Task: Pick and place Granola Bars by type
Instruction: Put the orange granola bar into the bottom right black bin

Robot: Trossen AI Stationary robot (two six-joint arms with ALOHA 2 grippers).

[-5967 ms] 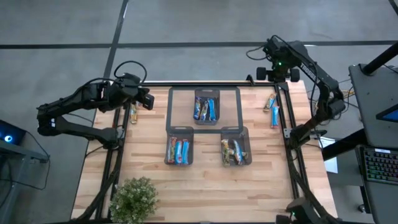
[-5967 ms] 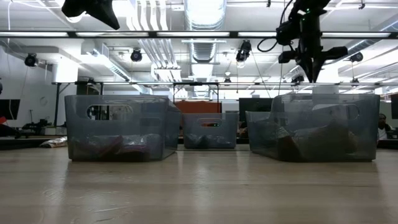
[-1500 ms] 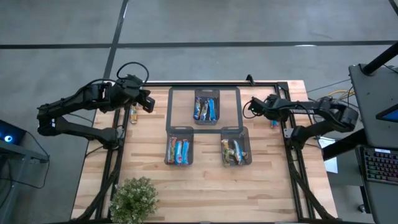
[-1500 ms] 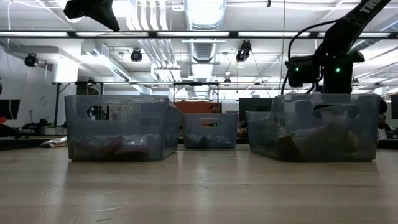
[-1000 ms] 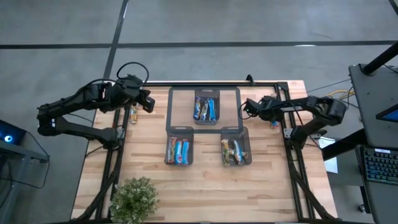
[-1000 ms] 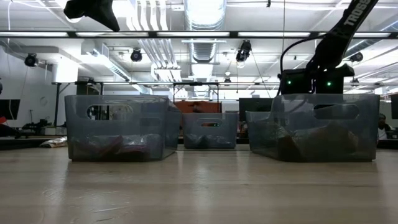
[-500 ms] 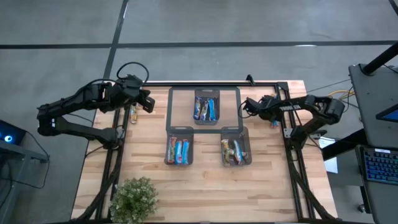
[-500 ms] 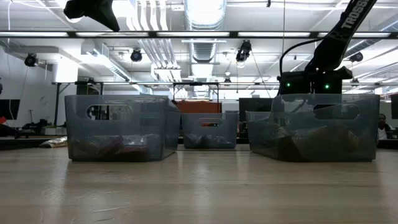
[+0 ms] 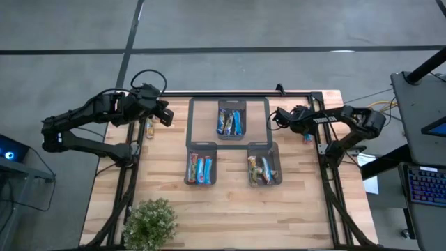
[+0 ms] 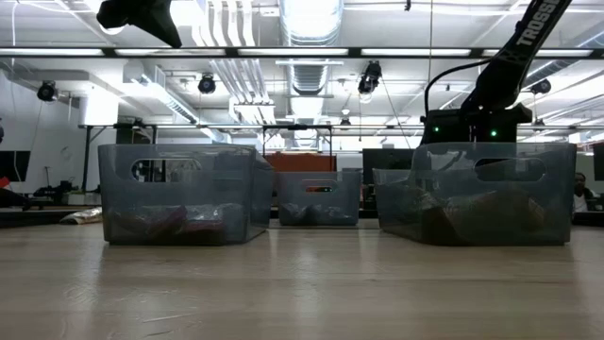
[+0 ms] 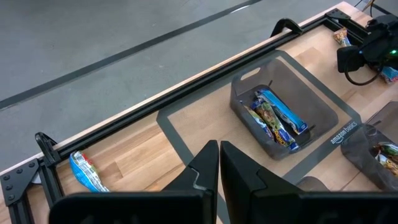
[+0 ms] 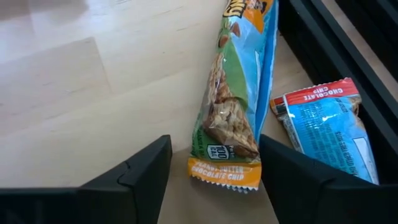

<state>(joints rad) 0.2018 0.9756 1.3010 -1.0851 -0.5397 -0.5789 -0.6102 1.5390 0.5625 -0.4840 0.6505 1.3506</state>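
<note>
Green-and-blue foil granola bar with an orange end [image 12: 233, 93] is lying flat on the light wooden surface [image 9: 230, 209], right in front of the right gripper [image 12: 211, 180] — jaws are spread wide, one either side of the bar's near end, holding nothing. Beside it, a blue foil bar with a red band [image 12: 326, 134] is sitting against the black frame rail [image 12: 348, 56]. In the high view the right gripper [image 9: 280, 116] is hanging low at the surface's right rear, with the loose bars mostly hidden under the arm.

Left gripper [image 11: 219, 163] is waiting above the left rear edge, jaws clenched together, empty. One loose blue-wrapped bar [image 11: 86, 171] is lying by the left rail below it.

Three translucent grey bins are already holding sorted bars: rear centre bin [image 9: 231, 103], front left bin [image 9: 200, 147], front right bin [image 9: 264, 148].

Judging the step: right arm is lining up a pick on the green-and-blue bar, already closing. Next move is calling for the jaws to finish closing on the bar, then a lift — then matching the wrapper to the correct bin. Risk: the neighbouring blue bar is near enough that a skewed grasp could be nudging it or snagging the rail.
</note>
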